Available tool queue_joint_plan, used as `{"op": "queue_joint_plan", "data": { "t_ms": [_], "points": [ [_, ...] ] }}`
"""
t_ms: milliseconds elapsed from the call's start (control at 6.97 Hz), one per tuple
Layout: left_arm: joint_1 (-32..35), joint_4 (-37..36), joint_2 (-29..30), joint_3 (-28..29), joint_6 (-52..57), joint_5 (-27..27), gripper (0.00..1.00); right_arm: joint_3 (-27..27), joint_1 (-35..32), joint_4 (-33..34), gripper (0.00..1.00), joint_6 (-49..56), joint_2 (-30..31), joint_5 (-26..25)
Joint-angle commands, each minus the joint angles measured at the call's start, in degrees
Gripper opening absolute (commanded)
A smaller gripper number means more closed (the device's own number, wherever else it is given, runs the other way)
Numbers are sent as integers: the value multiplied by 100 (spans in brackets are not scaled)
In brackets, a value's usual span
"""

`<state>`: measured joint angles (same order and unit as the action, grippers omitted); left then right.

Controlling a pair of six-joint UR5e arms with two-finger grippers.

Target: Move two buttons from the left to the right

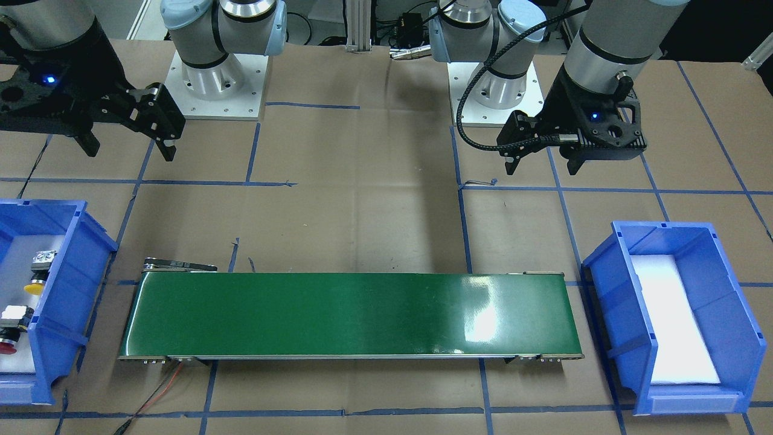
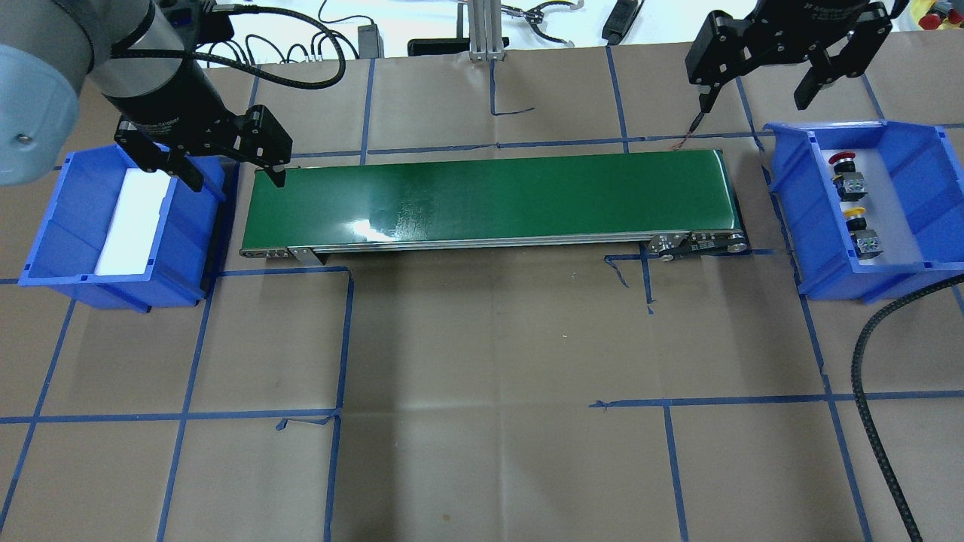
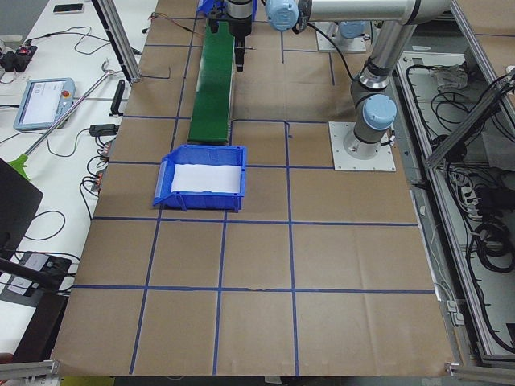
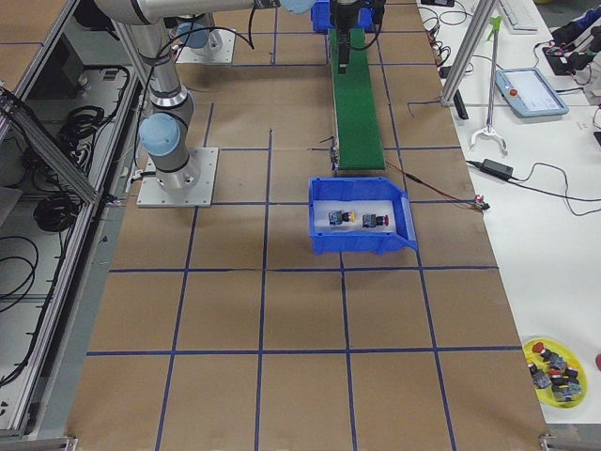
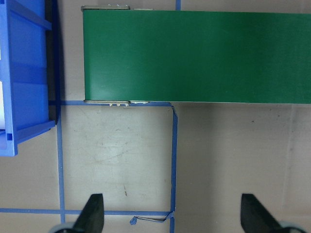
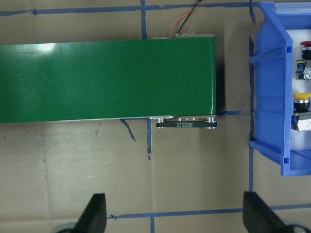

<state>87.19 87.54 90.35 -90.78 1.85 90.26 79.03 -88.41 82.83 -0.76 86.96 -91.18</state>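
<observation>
The jaws of the right gripper (image 2: 753, 94) stood wide with nothing between them, hanging high over the brown paper-covered table (image 2: 489, 376). Those of the left gripper (image 2: 235, 179) were just as wide and just as empty, up by the other end of the long green conveyor belt (image 2: 489, 196).

Both buttons lay well below the right jaws, ahead of them and off to the side away from the belt. They were inside the blue plastic bin (image 2: 791, 214) just past the belt's end. The red-capped push button (image 2: 846, 173) was the farther one and the yellow-capped push button (image 2: 858, 228) lay in line behind it. They were close together, though I couldn't tell whether they touched. Each lay on its side, a black barrel with a grey-white square block, cap pointing away from the robot.

That long axis ran square across the line on which the right jaws closed, so to my eye a grip across a barrel would need no turn of the wrist. The right arm was plainly the nearer. The left was a whole belt-length off, beside a second blue plastic bin (image 2: 68, 233) holding only a white liner.

The buttons rested on a smooth white sheet, and I thought a round barrel might roll if nudged. They sat near the tall bin wall facing the belt, so the finger on that side looked short of room, with more space on the other.
</observation>
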Motion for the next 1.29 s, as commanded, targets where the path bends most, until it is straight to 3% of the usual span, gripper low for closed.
{"op": "queue_joint_plan", "data": {
  "t_ms": [0, 287, 430, 1147],
  "points": [
    [0, 0, 0, -1, 0, 0, 100, 399, -236, -365, 99, -327, 399, 30],
    [0, -9, 0, -1, 0, 0, 100, 1286, -282, 648, 99, -555, 821, 39],
    [0, -9, 0, -1, 0, 0, 100, 1464, -290, 1012, 100, -556, 875, 39],
    [0, -9, 0, -1, 0, 0, 100, 1466, -290, 1042, 100, -556, 867, 39]
  ]
}}
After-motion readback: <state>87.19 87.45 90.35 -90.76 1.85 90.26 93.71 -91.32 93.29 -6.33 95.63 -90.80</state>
